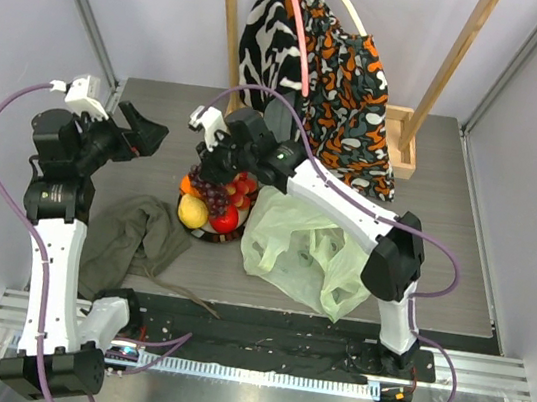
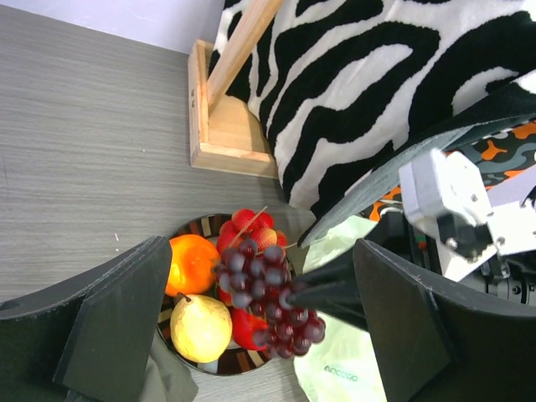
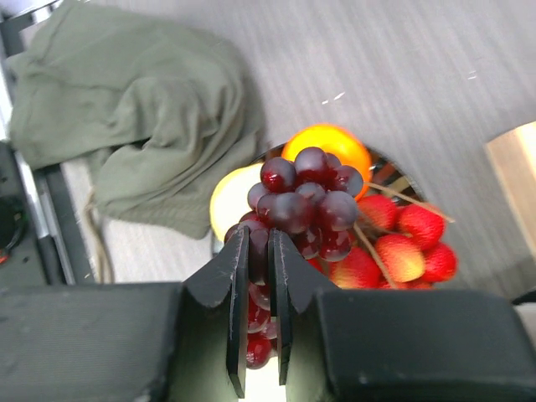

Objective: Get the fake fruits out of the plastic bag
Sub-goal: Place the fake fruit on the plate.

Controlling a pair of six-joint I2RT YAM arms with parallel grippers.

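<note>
My right gripper [image 3: 260, 243] is shut on a grape of the dark purple grape bunch [image 3: 306, 197] and holds it just over the plate [image 1: 205, 235]. On the plate lie an orange [image 2: 191, 264], a yellow pear-like fruit [image 2: 201, 327], a red apple [image 1: 224, 218] and red strawberries [image 3: 402, 243]. The pale-green plastic bag [image 1: 306, 252] lies crumpled to the right of the plate, under the right arm. What is inside it I cannot see. My left gripper [image 1: 152, 133] hangs open up and to the left of the plate, holding nothing.
An olive-grey cloth [image 1: 137, 237] lies left of the plate, near the front edge. Black-white and orange patterned garments [image 1: 337, 80] hang from a wooden stand at the back. Its wooden base [image 1: 403, 145] sits on the table at the back right.
</note>
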